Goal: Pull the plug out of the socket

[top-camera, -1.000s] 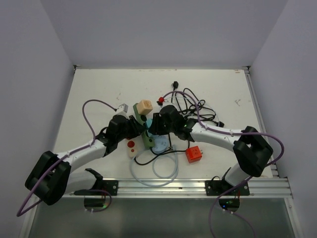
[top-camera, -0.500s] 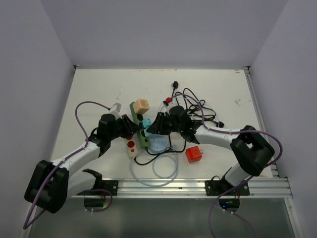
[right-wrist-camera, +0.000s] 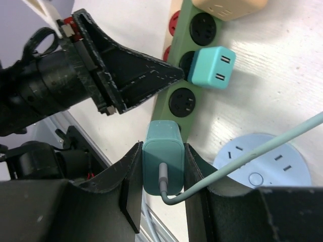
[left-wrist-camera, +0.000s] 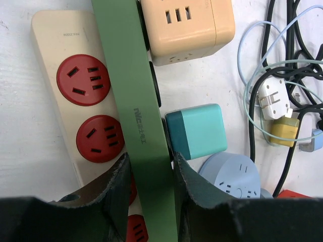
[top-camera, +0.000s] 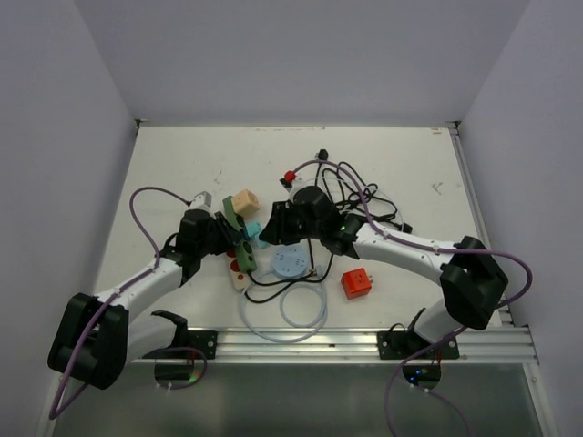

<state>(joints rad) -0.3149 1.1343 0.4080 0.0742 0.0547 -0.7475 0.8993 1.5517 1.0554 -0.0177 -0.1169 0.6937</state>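
My left pincer [left-wrist-camera: 150, 165] clamps the long green power strip [left-wrist-camera: 126, 75]. My right pincer [right-wrist-camera: 162, 148] grips the teal block-shaped plug [right-wrist-camera: 161, 169], which is held in the air, clear of its socket.

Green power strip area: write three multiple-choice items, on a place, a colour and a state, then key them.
1. Where is the teal cube adapter? A. on the round blue socket B. plugged into the green power strip C. on the orange cube
2. What colour are the cream strip's sockets? A. black B. blue C. red
3. What is the right gripper doing? A. open above the table B. shut on the teal plug C. shut on a black cable

1 B, it sits in the strip's side; 2 C, red faces show; 3 B, both fingers press the plug.
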